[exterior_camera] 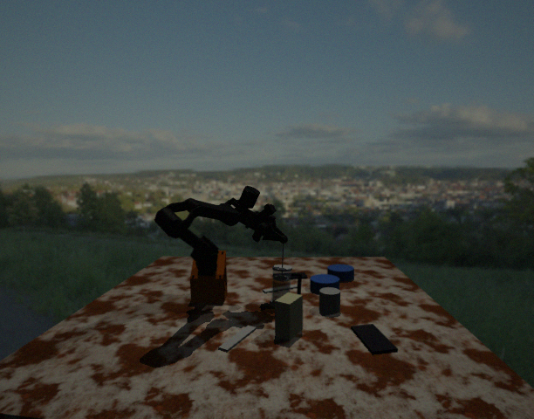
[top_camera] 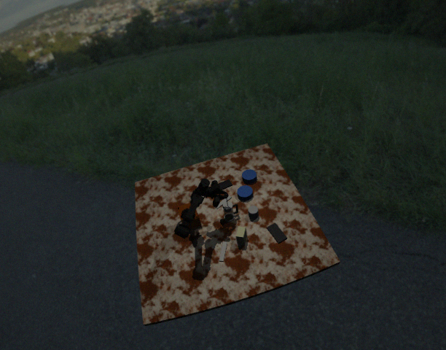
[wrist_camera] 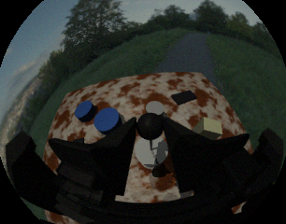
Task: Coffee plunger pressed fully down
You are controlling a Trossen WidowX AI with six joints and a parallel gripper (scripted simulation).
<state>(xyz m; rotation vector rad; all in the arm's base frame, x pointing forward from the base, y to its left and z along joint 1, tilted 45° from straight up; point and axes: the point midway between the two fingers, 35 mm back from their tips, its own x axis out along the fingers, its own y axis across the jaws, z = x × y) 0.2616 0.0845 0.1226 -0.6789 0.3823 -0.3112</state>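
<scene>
The coffee plunger's knob (wrist_camera: 150,126) sits clamped between the gripper (exterior_camera: 281,238) jaws, its thin rod (exterior_camera: 283,253) running straight down, toward 6 o'clock in the exterior view, into the press (exterior_camera: 282,280) standing upright on the table (exterior_camera: 123,360). The coming push, I judge, must follow that vertical axis exactly. At the press's 3 o'clock stand two blue discs (exterior_camera: 325,282); between 3 and 4 o'clock, a grey cylinder (exterior_camera: 329,300).

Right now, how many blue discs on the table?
2. One blue disc sits at the far side; the other blue disc is just in front of it, behind the grey cylinder. None seems hidden.
</scene>
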